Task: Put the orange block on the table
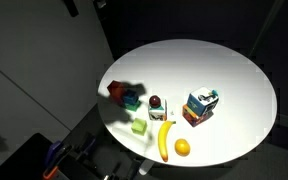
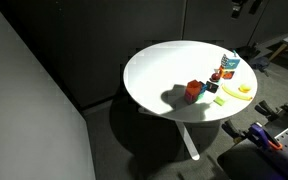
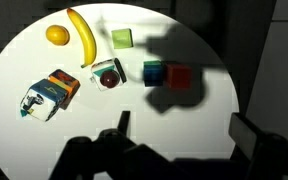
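Observation:
The orange block (image 3: 180, 78) is a small orange-red cube on the round white table (image 3: 24, 60), right next to a blue cube (image 3: 155, 73). It shows in both exterior views (image 1: 117, 90) (image 2: 192, 90), near the table's edge. In the wrist view my gripper (image 3: 184, 130) is open and empty, its two dark fingers spread wide and high above the table, with the orange block between and beyond them. Its shadow falls over both cubes.
A green cube (image 3: 122, 39), a banana (image 3: 82, 35), a round orange fruit (image 3: 57, 35), a multicoloured carton (image 3: 50, 95) and a dark red round object on a white base (image 3: 108, 74) lie on the table. The floor around is dark.

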